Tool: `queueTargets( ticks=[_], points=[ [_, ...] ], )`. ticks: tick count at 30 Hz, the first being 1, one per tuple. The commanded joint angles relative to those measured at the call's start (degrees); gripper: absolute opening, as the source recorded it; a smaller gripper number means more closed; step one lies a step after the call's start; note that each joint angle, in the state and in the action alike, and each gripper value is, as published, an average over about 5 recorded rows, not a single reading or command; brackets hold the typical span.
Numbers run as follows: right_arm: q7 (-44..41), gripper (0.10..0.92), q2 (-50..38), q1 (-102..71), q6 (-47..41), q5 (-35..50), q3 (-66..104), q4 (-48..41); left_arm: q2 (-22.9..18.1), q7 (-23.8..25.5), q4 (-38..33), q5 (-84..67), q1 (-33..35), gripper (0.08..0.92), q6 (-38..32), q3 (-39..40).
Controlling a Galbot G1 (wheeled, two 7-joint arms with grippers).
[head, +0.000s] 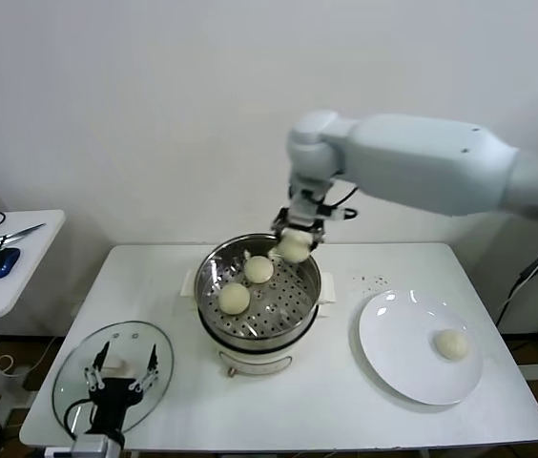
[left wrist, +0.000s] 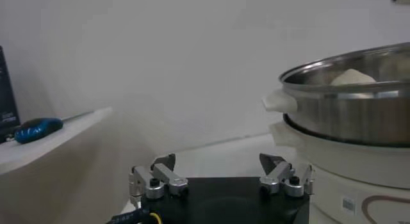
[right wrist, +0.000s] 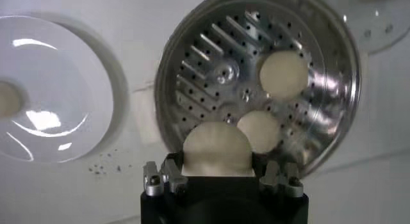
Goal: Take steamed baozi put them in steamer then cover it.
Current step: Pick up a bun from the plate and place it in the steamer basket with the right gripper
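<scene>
Hanging over the far rim of the steamer [head: 259, 291], the right gripper [head: 295, 246] has its fingers clamped on one steamed baozi [head: 294, 247]; in the right wrist view that bun [right wrist: 216, 148] sits between the two finger assemblies, above the near edge of the perforated tray [right wrist: 211, 65]. Two more buns already lie on the tray: one toward the back [head: 258, 269], close below the held bun, and one nearer the front left [head: 234, 298]. They are near each other, though contact cannot be judged. A fourth bun [head: 452, 343] rests alone on the white plate [head: 393, 363], which lies on the table [head: 345, 420] to the right of the steamer and apart from it. The steamer stands roughly mid-table, shiny metal wall over a white base, with a white side handle [left wrist: 280, 102] seen in the left wrist view. The glass lid [head: 73, 377] lies flat at the table's front left corner. The left gripper [head: 121, 374] hovers low over the lid, fingers spread wide apart and holding nothing; they do not touch the lid. Dark specks [head: 376, 281] dot the tabletop behind the plate. A small side table [head: 21, 277] stands to the left, carrying a blue mouse [head: 2, 261] and a pair of scissors [head: 7, 236]. A plain white wall [head: 155, 114] backs the scene.
</scene>
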Motion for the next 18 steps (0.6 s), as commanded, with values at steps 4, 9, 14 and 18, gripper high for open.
queueTargets(
  ticks=[4, 9, 14, 18],
  points=[
    [-0.4, 0.687, 8.5, -8.7, 1.7, -4.1, -0.6, 0.6, 1.1, 0.1, 0.5, -1.3, 0.1, 0.823, -0.3, -0.8],
    [-0.5, 0.687, 8.8, -10.1, 2.0, -4.8, -0.9, 0.6, 1.7, 0.2, 0.7, -2.2, 0.5, 0.823, -0.4, -1.4],
    [-0.4, 0.687, 8.7, -10.5, 2.1, -4.8, -1.3, 1.2, 1.8, 0.2, 1.3, -2.4, 0.4, 0.823, -0.5, -1.4],
    [-0.4, 0.687, 8.3, -10.9, 1.9, -5.1, -1.5, 1.8, 2.1, 0.2, 1.5, -2.4, -0.1, 0.823, -0.3, -1.3]
  ],
)
